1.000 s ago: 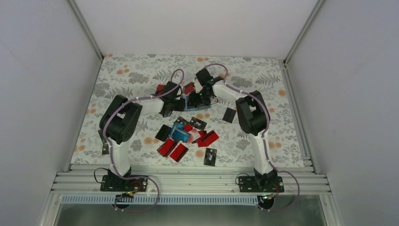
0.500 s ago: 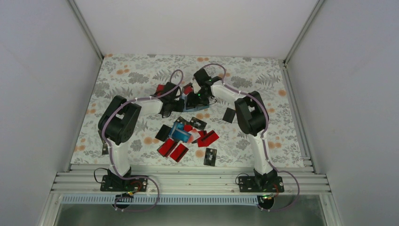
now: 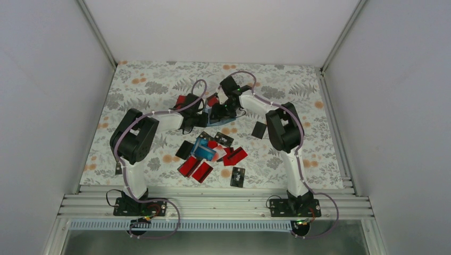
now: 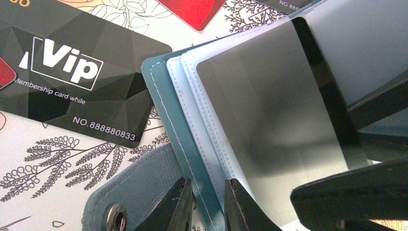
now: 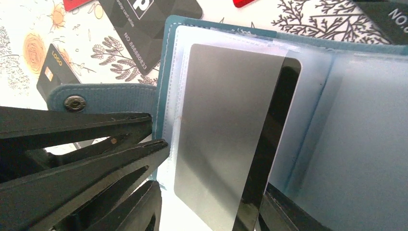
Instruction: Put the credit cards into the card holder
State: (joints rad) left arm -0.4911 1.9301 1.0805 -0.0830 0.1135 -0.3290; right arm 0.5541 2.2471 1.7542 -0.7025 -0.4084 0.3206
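White-walled enclosure; desk (image 3: pixel 149 85) covered in a floral-print cloth. Both arms reach to the middle of the far half and meet over the card holder (image 3: pixel 219 120).

Card holder: teal, lying open on the desk, clear sleeves fanned up from the cover. Its snap strap (image 5: pixel 96 98) sticks out flat to one side.

Left gripper (image 4: pixel 207 182): closed, pinching the edge of the teal cover between its fingers just beside the strap.

Right gripper (image 5: pixel 211 211): closed across the near end of a dark glossy card (image 5: pixel 226 134), one finger on each long edge. The card's far end lies against the top clear sleeve (image 5: pixel 308 96); I cannot tell whether it has entered the pocket.

A black "Vip" membership card (image 4: pixel 72 82) lies flat on the cloth, touching the holder's cover. A red card (image 4: pixel 192 9) lies just beyond it.

Loose cards (image 3: pixel 210 154), red, black and blue, sit in an overlapping pile between the holder and the arm bases. One black card (image 3: pixel 259 129) lies apart near the right arm, and another (image 3: pixel 237 176) is nearer the desk's front edge.
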